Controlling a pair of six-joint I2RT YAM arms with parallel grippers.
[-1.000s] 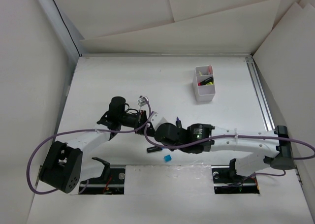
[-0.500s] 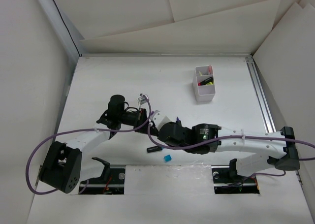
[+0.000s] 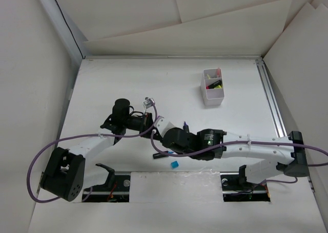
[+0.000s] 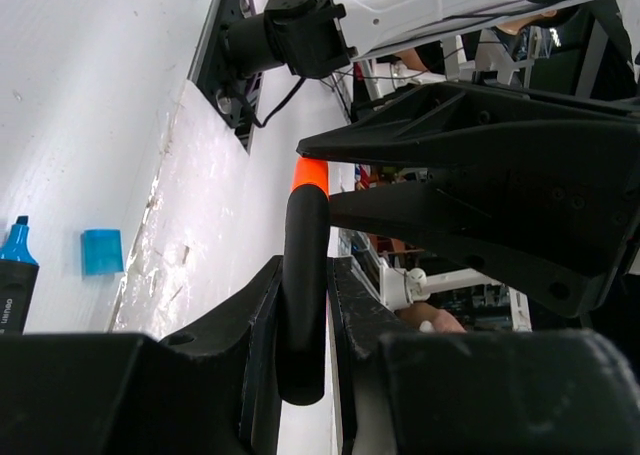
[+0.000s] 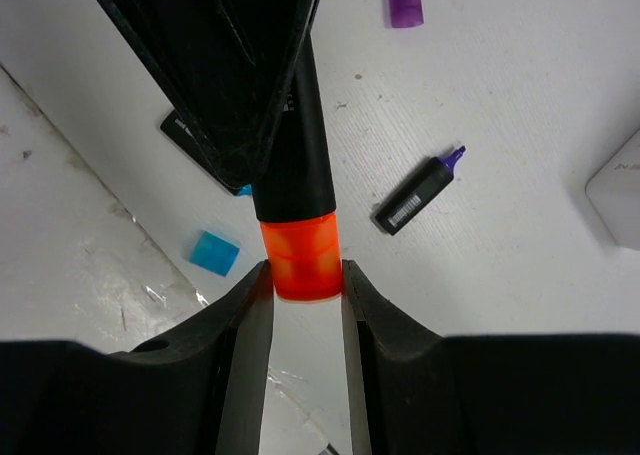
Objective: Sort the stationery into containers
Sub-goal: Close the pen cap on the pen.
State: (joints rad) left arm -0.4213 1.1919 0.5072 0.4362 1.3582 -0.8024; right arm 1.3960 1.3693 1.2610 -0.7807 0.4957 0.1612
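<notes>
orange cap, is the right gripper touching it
Touching. The right wrist view shows the right gripper closed against both sides of the orange cap, no gap visible.

The highlighter (image 5: 297, 175) has a black barrel and a bright orange cap (image 5: 300, 258). On the white table (image 5: 520, 95) there's a light blue cap (image 5: 214, 252) and a purple cap (image 5: 405, 4). The uncapped highlighter (image 5: 420, 193) is black with a purple tip and a white label. White box (image 3: 212, 97), purple cables (image 3: 77, 137).
</notes>
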